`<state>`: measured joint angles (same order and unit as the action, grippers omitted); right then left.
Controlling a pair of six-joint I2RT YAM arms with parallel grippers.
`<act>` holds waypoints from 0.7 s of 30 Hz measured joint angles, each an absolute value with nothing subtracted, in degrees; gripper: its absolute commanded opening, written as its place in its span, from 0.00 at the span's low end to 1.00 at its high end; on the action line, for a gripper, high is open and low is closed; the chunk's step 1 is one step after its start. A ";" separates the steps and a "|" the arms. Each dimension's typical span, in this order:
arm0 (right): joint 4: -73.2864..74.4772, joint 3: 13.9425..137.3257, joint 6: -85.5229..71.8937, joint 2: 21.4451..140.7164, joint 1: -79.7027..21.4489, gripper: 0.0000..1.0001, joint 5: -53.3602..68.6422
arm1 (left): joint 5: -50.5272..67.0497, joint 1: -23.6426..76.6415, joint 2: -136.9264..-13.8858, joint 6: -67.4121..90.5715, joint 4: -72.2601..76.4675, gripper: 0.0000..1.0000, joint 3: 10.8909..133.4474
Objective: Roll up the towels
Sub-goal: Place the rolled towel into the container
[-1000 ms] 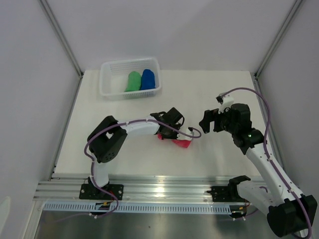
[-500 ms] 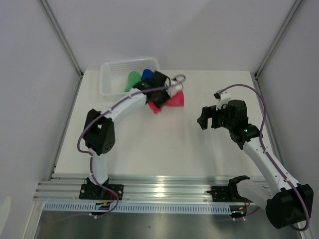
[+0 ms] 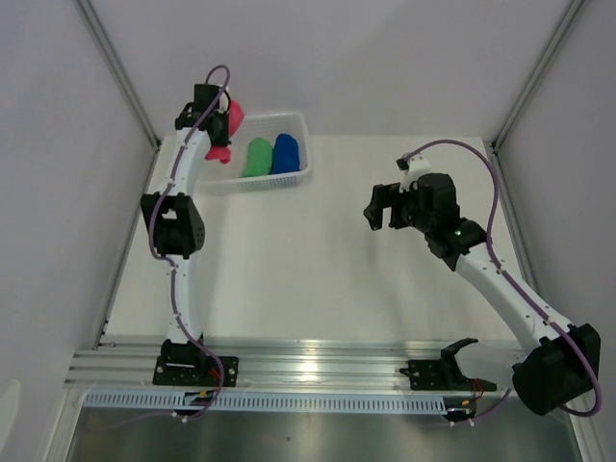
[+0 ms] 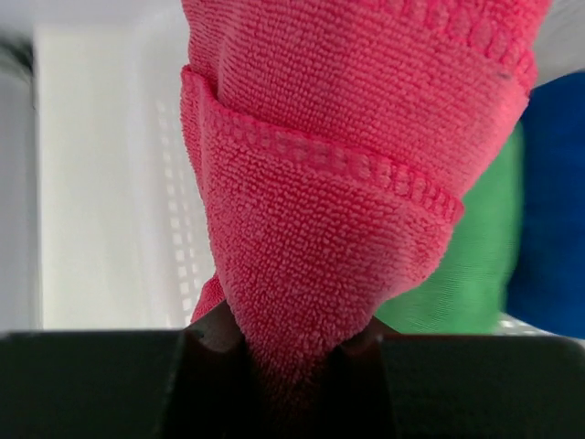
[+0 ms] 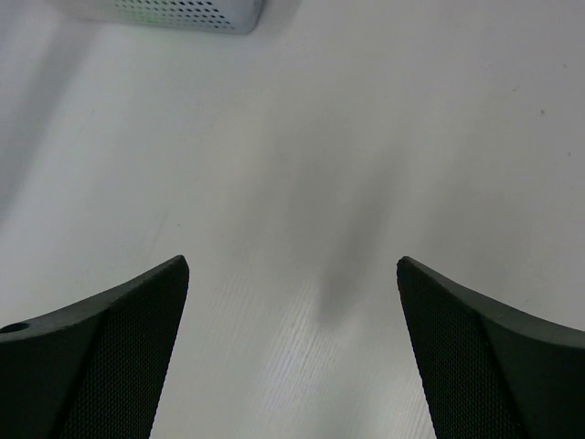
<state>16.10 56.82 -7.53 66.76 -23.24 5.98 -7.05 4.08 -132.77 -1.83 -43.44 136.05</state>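
My left gripper [image 3: 218, 123] is stretched to the far left and is shut on the pink-red towel [image 3: 225, 126], held rolled above the left end of the white mesh basket [image 3: 300, 176]. In the left wrist view the pink-red towel [image 4: 338, 174] fills the frame, pinched between my fingers [image 4: 216, 331]. The green towel [image 3: 257, 157] and the blue towel [image 3: 286, 153] lie rolled side by side inside the basket; they also show behind the pink-red towel in the left wrist view, green [image 4: 466, 274] and blue [image 4: 553, 192]. My right gripper [image 3: 378, 210] is open and empty above the bare table [image 5: 302, 165].
The basket stands at the table's back left, next to the left frame post [image 3: 120, 72]. A corner of the basket [image 5: 183, 14] shows at the top of the right wrist view. The white tabletop [image 3: 318, 269] stretches between the arms.
My left gripper has carried the pink-red towel from the table's middle up and to the far left, over the basket's left end. My right gripper has drifted left and farther back.
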 measured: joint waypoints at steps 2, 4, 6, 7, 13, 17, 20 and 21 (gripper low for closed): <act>16.32 58.65 -7.66 68.23 -25.34 0.98 3.55 | -7.90 2.79 -137.03 -0.89 -45.41 0.01 136.31; 16.51 60.25 -7.90 69.45 -27.29 0.98 0.99 | -8.08 2.07 -140.11 -0.32 -47.37 0.01 136.31; 16.75 61.32 -7.97 70.17 -28.49 0.98 -0.99 | -8.14 1.72 -142.61 0.08 -48.93 0.03 136.31; 16.88 61.80 -7.99 70.46 -28.95 0.98 -2.15 | -7.99 1.69 -143.39 0.16 -49.47 0.04 136.31; 18.26 63.13 -8.19 70.76 -29.67 0.98 -6.79 | -6.68 1.87 -144.44 1.72 -51.18 0.11 136.31; 18.74 63.72 -8.14 70.96 -29.67 0.98 -8.38 | -5.56 1.87 -144.46 3.57 -52.12 0.21 136.31; 19.11 64.34 -7.94 71.57 -29.67 0.98 -8.82 | -4.69 1.87 -144.46 4.86 -52.49 0.41 136.31; 19.09 64.45 -7.92 71.83 -29.67 0.99 -8.82 | -4.29 1.87 -144.49 5.04 -52.56 0.43 136.29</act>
